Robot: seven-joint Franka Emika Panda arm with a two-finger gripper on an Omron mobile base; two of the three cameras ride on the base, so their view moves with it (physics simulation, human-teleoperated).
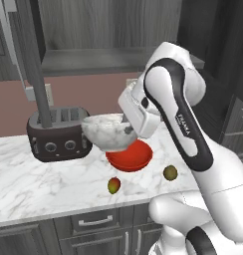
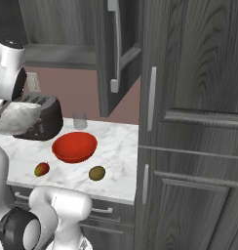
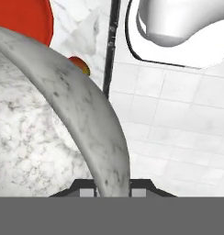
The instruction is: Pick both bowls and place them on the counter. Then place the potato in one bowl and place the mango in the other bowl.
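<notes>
- Currently the gripper (image 3: 113,190) pinches the marbled bowl (image 1: 109,132) by its rim, airborne above the counter (image 1: 24,169), at 10 o'clock from the red bowl (image 1: 129,156).
- Lower it level onto bare marble, clear of the toaster (image 1: 58,134), mango (image 1: 113,186) and potato (image 1: 170,173).
- From the right base, 1 clear glass (image 2: 80,120) appears behind the red bowl.

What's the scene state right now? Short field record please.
gripper: shut on the marbled bowl's rim
marbled bowl: held in the air above the counter, in front of the toaster
red bowl: on the counter, empty
mango: on the counter, outside both bowls
potato: on the counter, right of the mango
toaster: at the counter's back
</notes>
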